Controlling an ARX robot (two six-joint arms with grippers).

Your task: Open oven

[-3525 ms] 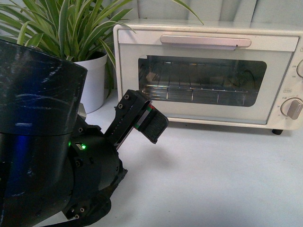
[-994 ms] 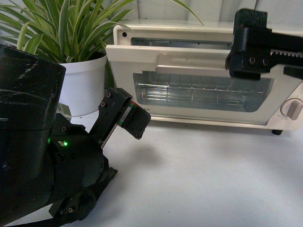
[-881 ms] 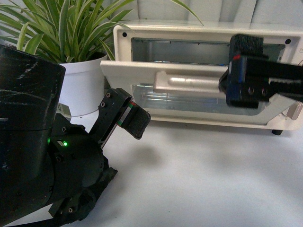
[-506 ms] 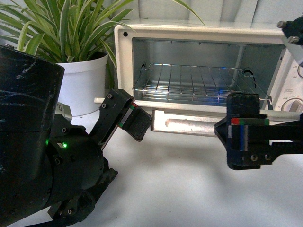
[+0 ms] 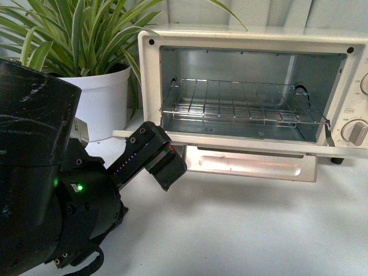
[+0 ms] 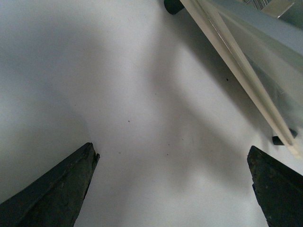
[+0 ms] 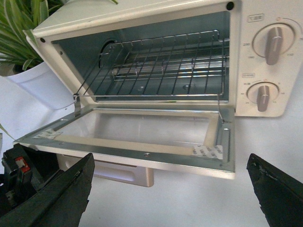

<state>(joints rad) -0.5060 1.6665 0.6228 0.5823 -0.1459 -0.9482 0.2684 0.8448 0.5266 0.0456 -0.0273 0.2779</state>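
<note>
The cream-white oven (image 5: 149, 69) stands at the back of the table with its door (image 5: 230, 148) folded down flat. Its bar handle (image 5: 247, 164) hangs at the door's front edge. The wire rack (image 5: 241, 100) and silver interior are exposed. My left gripper (image 5: 167, 164) is open and empty, just left of and below the door's left corner; in its wrist view (image 6: 171, 149) it spans bare table. My right gripper (image 7: 170, 158) is open and empty, drawn back in front of the open door (image 7: 142, 127) and touching nothing. It is out of the front view.
A potted plant in a white pot (image 5: 106, 98) stands left of the oven. Round knobs (image 5: 356, 132) sit on the oven's right panel, also seen in the right wrist view (image 7: 273, 43). White tabletop (image 5: 259, 230) lies in front of the door.
The oven door swung down from shut to fully open, with my right gripper at its handle. The right gripper then left the front view. My left gripper barely shifted.
</note>
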